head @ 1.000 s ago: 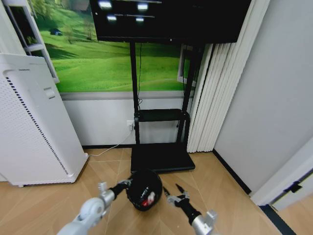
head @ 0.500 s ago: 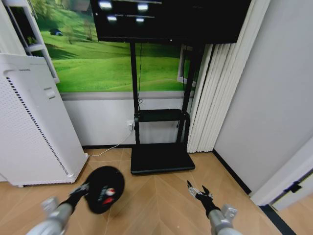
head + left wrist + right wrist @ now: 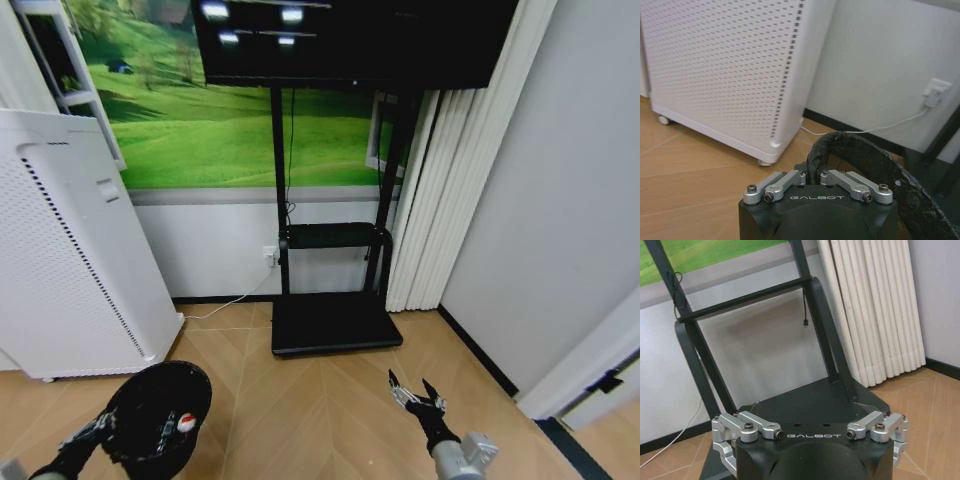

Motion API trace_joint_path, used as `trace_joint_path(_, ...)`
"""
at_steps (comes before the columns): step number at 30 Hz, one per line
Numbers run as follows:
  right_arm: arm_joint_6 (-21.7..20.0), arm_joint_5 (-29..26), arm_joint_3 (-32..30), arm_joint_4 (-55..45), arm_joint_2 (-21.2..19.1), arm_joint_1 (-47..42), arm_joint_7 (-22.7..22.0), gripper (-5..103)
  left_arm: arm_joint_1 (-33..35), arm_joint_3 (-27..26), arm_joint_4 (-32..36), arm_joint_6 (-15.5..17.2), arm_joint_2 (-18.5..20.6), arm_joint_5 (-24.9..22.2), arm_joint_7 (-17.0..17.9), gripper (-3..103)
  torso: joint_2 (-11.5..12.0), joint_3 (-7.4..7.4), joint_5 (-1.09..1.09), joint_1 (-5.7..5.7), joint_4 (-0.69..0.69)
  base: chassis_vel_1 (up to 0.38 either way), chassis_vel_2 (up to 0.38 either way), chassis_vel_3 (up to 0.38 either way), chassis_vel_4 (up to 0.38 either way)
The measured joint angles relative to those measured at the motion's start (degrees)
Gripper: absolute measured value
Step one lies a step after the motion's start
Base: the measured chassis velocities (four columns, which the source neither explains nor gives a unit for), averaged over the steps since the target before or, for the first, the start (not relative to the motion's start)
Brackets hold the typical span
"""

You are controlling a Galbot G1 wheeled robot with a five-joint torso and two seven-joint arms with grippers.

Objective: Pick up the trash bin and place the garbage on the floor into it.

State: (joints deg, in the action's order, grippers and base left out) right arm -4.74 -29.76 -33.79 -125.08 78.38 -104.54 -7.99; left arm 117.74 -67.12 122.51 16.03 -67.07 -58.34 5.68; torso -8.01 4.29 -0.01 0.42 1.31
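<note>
My left gripper (image 3: pixel 100 425) pinches the rim of the trash bin (image 3: pixel 160 418), its jaws pressed together on the black mesh edge, low at my left side above the wood floor (image 3: pixel 320 400). The bin tilts toward me, and red-and-white garbage (image 3: pixel 184 424) shows inside it. The white perforated appliance (image 3: pixel 70 250) stands just beyond. My right gripper (image 3: pixel 420 398) hovers over the floor with jaws spread, near the black TV stand (image 3: pixel 335 322).
</note>
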Motion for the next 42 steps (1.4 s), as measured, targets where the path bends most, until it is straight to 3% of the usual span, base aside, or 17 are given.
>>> trace_joint_path(5, 1.2, 0.7, 0.2, 1.9, -1.0, 1.8, 0.0, 100, 1.5, -2.0, -0.3, 1.7, 0.3, -0.9, 2.0, 7, 0.0, 0.01, 0.02, 0.00, 0.00, 0.240, 0.221, -0.227, -0.216)
trace_joint_path(13, 4.0, 2.4, 0.7, 4.1, -1.8, 5.9, 1.8, 100, 4.9, -2.5, -0.3, 2.2, -0.9, -0.4, 2.0, 7, 0.0, 0.01, -0.04, 0.01, 0.01, 0.250, 0.224, -0.236, -0.237)
trace_joint_path(19, 6.8, 2.4, 1.5, 6.9, -1.8, 8.4, 2.9, 100, 6.7, -2.0, 0.4, 2.7, -2.7, 0.9, 2.0, 7, 0.0, 0.01, 0.03, 0.01, -0.02, 0.108, -0.033, -0.061, 0.008)
trace_joint_path(29, 7.7, 2.2, 1.4, 8.6, -2.0, 8.6, 3.2, 100, 5.5, 0.1, -1.9, 3.6, -3.4, 2.7, 1.8, 7, 0.0, 0.00, 0.00, 0.01, -0.01, 0.020, -0.087, -0.044, 0.068)
trace_joint_path(42, 8.8, 2.1, 0.4, 9.5, -2.0, 6.4, 3.4, 100, 1.3, 2.1, -9.3, 2.8, -1.6, 5.5, -2.7, 7, 0.0, 0.01, 0.01, 0.01, 0.02, 0.000, 0.000, 0.000, 0.000)
